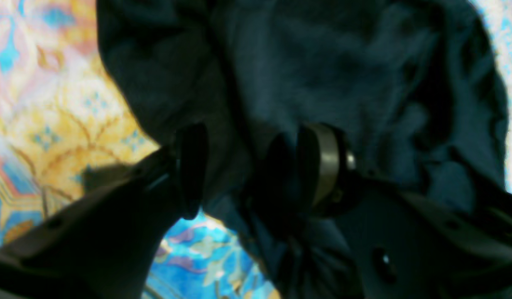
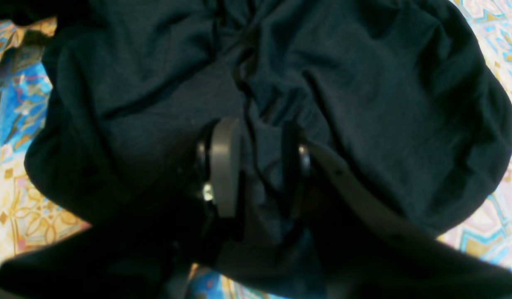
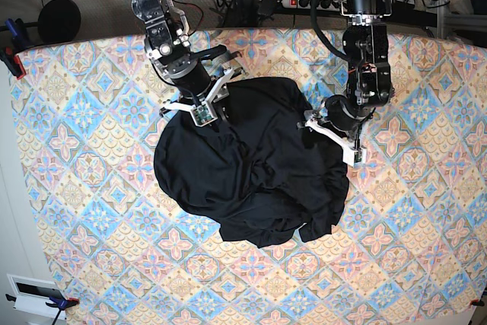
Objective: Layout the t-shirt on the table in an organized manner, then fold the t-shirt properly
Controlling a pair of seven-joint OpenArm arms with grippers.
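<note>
The black shirt (image 3: 251, 165) is lying crumpled mid-surface (image 3: 91, 211), nearer the far edge, while the right hand (image 2: 256, 166) is partly open above it and the left hand (image 1: 243, 166) is hovering above the fabric, jaws parted.

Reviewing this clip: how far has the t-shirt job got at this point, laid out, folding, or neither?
Neither. Done: nothing; the t-shirt lies as a crumpled heap on the table, no sleeves or hem spread. In hand: nothing; the right gripper has its jaws apart above the shirt, and the left gripper is open and empty above it too. Left: spreading it flat, then all folding.
</note>
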